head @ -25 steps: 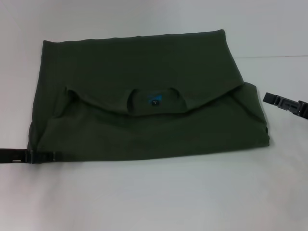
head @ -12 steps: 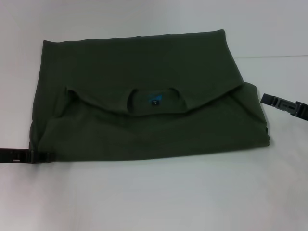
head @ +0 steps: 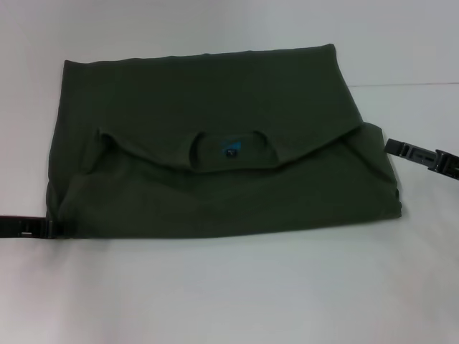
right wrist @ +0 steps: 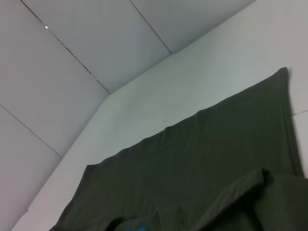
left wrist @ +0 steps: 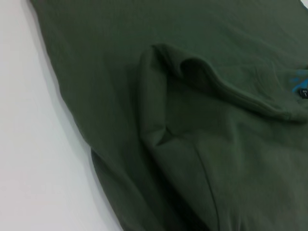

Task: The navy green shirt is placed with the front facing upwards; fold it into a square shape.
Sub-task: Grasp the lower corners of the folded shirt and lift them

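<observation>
The dark green shirt [head: 215, 179] lies on the white table [head: 229, 301], folded into a wide rectangle. Its top part is turned down toward me, so the ribbed collar [head: 233, 152] and the small blue neck label [head: 231, 143] show in the middle. My left gripper [head: 49, 228] lies low at the shirt's near left corner, just touching its edge. My right gripper [head: 391, 148] sits beside the shirt's right edge. The left wrist view shows folded layers of the shirt [left wrist: 192, 120] and the label [left wrist: 301, 79]. The right wrist view shows the shirt's [right wrist: 202, 163] far edge.
Bare white table surrounds the shirt on all sides, with a wide strip in front of it. A pale panelled wall [right wrist: 72, 57] rises behind the table's far edge. A faint seam [head: 409, 84] crosses the table at the right.
My left gripper has mostly closed at the shirt's near left corner. My right gripper has edged left toward the shirt's right edge. The shirt has not moved.
</observation>
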You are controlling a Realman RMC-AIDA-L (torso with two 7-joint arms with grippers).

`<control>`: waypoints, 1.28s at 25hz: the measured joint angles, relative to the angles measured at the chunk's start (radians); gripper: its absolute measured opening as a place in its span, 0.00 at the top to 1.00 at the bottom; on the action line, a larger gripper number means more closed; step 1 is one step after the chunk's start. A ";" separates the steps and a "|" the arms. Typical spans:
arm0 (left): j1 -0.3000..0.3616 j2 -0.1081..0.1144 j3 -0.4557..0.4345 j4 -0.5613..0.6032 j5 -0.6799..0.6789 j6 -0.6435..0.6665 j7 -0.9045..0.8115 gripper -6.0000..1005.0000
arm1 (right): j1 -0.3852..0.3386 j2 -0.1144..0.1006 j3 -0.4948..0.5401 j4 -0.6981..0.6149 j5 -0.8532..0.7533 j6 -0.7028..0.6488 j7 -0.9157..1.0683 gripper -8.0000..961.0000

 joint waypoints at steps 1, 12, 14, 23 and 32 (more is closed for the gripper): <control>0.000 0.000 0.000 0.000 0.000 0.000 0.003 0.85 | 0.001 0.000 -0.003 0.000 0.000 0.000 0.001 0.02; -0.004 0.005 0.000 0.003 0.001 0.014 0.005 0.93 | 0.038 -0.065 -0.093 -0.180 -0.216 -0.028 0.354 0.04; -0.004 0.006 0.000 0.005 0.001 0.016 0.005 0.93 | 0.070 -0.098 -0.122 -0.235 -0.338 -0.057 0.501 0.04; -0.012 0.008 0.000 0.002 -0.003 0.025 0.005 0.93 | 0.256 -0.118 -0.175 -0.231 -0.716 -0.133 0.762 0.06; -0.015 0.008 0.000 0.004 -0.003 0.036 0.006 0.93 | 0.294 -0.075 -0.179 -0.169 -0.731 -0.107 0.760 0.07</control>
